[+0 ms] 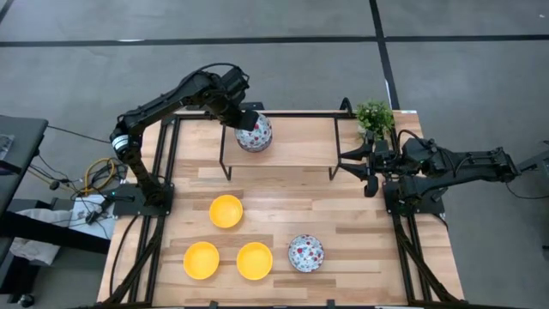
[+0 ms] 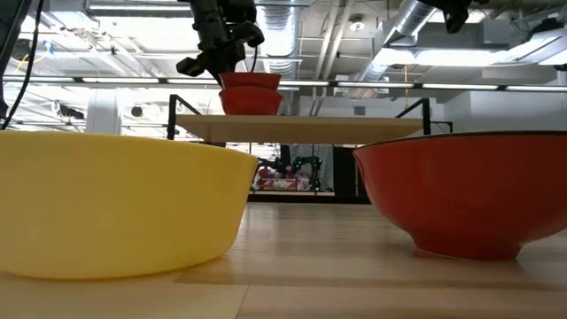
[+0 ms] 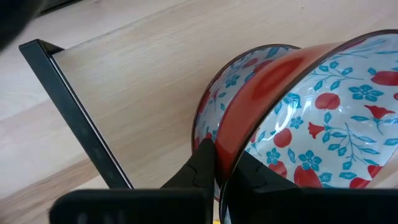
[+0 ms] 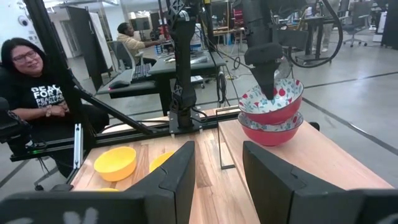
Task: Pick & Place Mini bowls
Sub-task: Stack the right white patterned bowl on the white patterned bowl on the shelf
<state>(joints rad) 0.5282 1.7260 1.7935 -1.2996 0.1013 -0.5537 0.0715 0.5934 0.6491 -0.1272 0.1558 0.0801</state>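
Observation:
Two red patterned mini bowls are stacked on the raised wooden shelf [image 1: 296, 146] at the far side. My left gripper [image 1: 249, 116] is shut on the upper patterned bowl [image 4: 272, 97], which sits in the lower patterned bowl [image 4: 270, 130]. Three yellow bowls [image 1: 226, 211] [image 1: 201, 260] [image 1: 255, 261] and a third patterned bowl [image 1: 305, 253] stand on their bases on the table. My right gripper [image 1: 367, 169] hangs open at the table's right edge, beside the shelf's right end, touching nothing. My left gripper pinches the upper bowl's rim [image 3: 225, 149], with one finger [image 3: 200, 167] on the red outside and the other finger [image 3: 254, 179] inside. The fingers come from above, pointing down. The bowl is tilted, its bottom inside the lower bowl [image 3: 214, 102]; whether they touch I cannot tell.
The shelf stands on black metal legs [image 1: 226, 154] over the table. A small green plant [image 1: 375, 116] sits at the shelf's far right corner, near my right arm. Bare wood lies between the shelf and the bowls. A seated person [image 4: 31, 81] shows beyond the table's left side.

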